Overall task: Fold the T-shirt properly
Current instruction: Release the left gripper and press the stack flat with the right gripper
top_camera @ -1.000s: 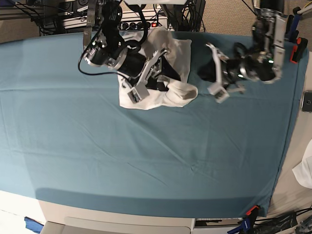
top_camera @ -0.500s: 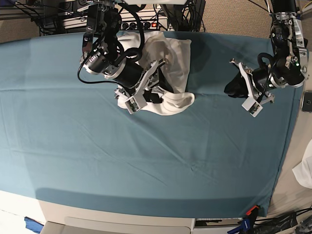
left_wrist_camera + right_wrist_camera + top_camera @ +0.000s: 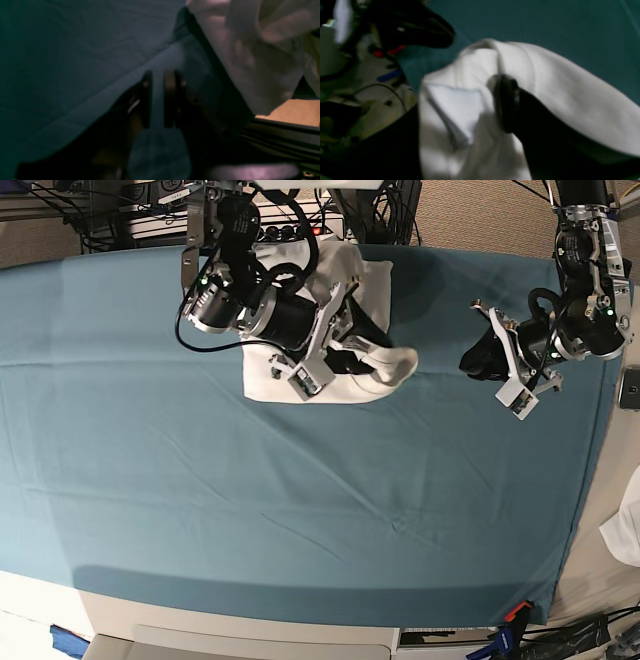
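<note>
Two arms now well apart, right one alone on the shirt.

Shifted since a second ago: left gripper [image 3: 515,375] pulled off to 3 o'clock over bare teal cloth [image 3: 300,500], jaws nearly together, grasping nothing; T-shirt [image 3: 375,290] bunched at 12 o'clock, dragged slightly right. Right gripper [image 3: 325,355] buried in white folds, one finger [image 3: 506,102] pressed into fabric, probably grasping it. Likely mid-fold, far from neat. Hidden: second finger, sleeves, tag; wrist views dim, blurred.
</note>
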### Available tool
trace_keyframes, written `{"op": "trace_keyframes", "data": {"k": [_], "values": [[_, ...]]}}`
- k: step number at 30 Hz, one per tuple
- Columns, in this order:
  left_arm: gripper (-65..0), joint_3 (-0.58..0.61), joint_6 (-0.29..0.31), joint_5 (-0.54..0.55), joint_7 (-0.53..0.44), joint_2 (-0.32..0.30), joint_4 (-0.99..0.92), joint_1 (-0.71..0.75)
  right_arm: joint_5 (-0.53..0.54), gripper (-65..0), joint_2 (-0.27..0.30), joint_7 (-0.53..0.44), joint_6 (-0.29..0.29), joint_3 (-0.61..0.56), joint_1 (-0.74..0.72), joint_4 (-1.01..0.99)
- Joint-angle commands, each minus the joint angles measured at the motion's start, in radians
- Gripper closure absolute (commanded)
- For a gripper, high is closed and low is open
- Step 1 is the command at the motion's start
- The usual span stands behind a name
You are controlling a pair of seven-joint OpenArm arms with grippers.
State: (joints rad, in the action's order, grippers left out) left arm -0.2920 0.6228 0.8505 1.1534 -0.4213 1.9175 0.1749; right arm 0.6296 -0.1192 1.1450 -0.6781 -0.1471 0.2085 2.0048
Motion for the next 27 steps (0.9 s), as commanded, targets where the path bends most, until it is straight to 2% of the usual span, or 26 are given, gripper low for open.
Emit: {"op": "trace_keyframes", "data": {"k": [1, 9, 11, 13, 15, 20, 24, 27], "values": [[-9.5, -0.007, 0.003, 0.018, -0.008, -0.011, 0.016, -0.006, 0.039, -25.0, -0.006, -0.026, -0.006, -0.005, -0.009, 0.017], [-9.6, -0.007, 0.003, 0.018, -0.009, -0.011, 0.016, -0.006, 0.108, -25.0, -0.006, -0.031, -0.02, -0.005, -0.01, 0.017], [-12.7, -0.007, 0.003, 0.017, -0.008, -0.011, 0.016, -0.006, 0.102, -25.1, -0.006, -0.028, -0.02, -0.005, -0.009, 0.017], [-16.8, -0.007, 0.003, 0.017, -0.008, -0.011, 0.016, -0.006, 0.074, -30.4, -0.006, -0.027, -0.02, -0.005, -0.009, 0.017], [-18.0, -0.007, 0.003, 0.017, -0.009, -0.011, 0.016, -0.006, 0.04, -34.7, -0.006, -0.029, -0.02, -0.005, -0.009, 0.017], [-17.9, -0.007, 0.003, 0.017, -0.009, -0.011, 0.016, -0.005, 0.035, -35.0, -0.006, -0.042, -0.02, -0.005, -0.01, 0.017], [-17.9, -0.007, 0.003, 0.017, -0.009, -0.011, 0.016, -0.006, 0.101, -35.0, -0.005, -0.042, -0.02, -0.005, -0.01, 0.017], [-18.0, -0.007, 0.003, 0.017, -0.009, -0.011, 0.016, -0.006, 0.188, -35.0, -0.005, -0.017, -0.02, -0.005, -0.011, 0.017]]}}
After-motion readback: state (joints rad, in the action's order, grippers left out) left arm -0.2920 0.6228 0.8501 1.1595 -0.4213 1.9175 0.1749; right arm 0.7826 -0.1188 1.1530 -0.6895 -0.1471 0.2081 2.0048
